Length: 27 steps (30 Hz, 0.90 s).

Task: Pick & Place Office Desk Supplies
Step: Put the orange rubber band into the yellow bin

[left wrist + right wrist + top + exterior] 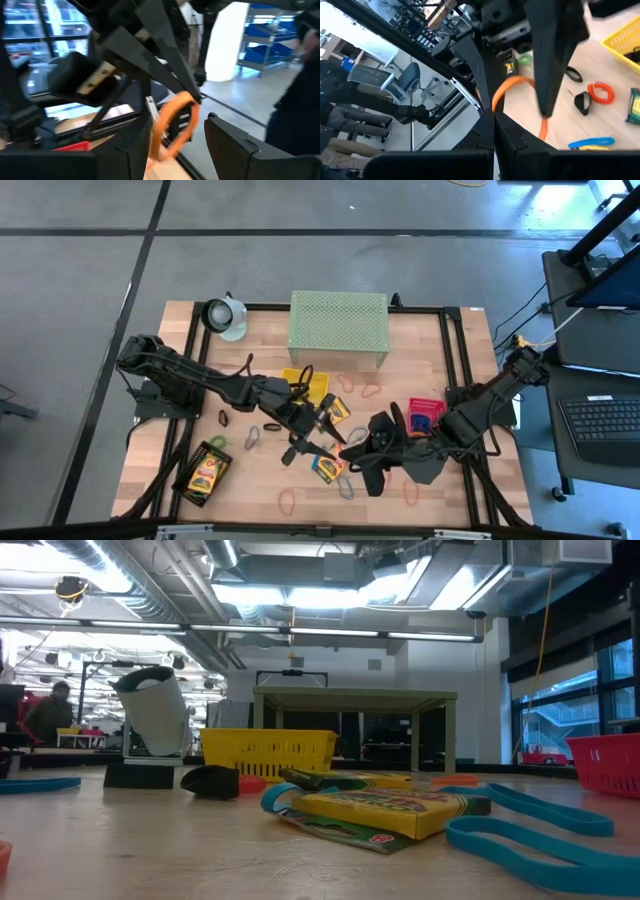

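High view: I see both arms meeting over the lower middle of the table (pixel 180 330). The left gripper (pixel 322 442) reaches in from the left side of the frame, the right gripper (pixel 362 452) from the right, and their tips are close together just above a crayon box (pixel 328 468) lying on the wood.

In the right wrist view an orange loop (pixel 512 84) hangs pinched between my right gripper's clenched fingers (pixel 470 60), and the left arm's dark finger crosses in front of it. The left wrist view shows the same orange loop (pixel 176 120) on the other gripper's tip, with my left gripper's jaws released and standing apart on either side of it, not touching it as far as I can tell.

Other supplies are scattered across the board: a second crayon box (pixel 336 410) beside the yellow tray (pixel 318 385) at centre, a third in the black tray (pixel 190 480) at lower left, a black clip (pixel 223 418), a blue loop (pixel 346 487), and red loops (pixel 371 389) below the green mesh shelf (pixel 338 326). The pink tray (pixel 425 412) sits under the right arm.

In the low view a crayon box (pixel 395 808) lies at centre among blue loops (pixel 540 840).
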Tool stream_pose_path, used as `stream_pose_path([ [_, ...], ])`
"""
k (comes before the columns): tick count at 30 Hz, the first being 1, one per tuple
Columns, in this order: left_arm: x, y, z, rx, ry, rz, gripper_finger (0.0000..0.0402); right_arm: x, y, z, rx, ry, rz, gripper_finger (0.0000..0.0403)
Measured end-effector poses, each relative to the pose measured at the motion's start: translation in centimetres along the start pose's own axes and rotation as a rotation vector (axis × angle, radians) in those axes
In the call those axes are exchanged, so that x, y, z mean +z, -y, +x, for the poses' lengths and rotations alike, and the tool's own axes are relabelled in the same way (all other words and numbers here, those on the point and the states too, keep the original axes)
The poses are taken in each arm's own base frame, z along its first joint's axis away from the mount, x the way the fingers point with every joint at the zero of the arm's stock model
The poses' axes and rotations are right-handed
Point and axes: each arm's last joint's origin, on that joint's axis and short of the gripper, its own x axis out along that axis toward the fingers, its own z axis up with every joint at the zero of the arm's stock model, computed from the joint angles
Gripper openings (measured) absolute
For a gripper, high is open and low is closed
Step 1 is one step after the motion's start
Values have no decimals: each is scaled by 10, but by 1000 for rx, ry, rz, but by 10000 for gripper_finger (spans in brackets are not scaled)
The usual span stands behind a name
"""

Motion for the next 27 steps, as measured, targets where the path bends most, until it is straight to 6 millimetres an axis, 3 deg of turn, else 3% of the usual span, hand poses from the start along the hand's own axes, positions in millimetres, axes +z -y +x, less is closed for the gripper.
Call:
stream_pose_path([
  [5,0,1,0,-42,0,-11,133,3,0,0,6,10,2,0],
  [12,0,2,0,-87,-5,-79,12,4,0,0,7,10,-14,0],
  [20,0,-2,-1,-65,-5,-138,2,15,0,-15,22,35,-56,14],
  [27,0,-19,-7,33,3,-306,1,15,7,-20,-28,-9,-99,100],
])
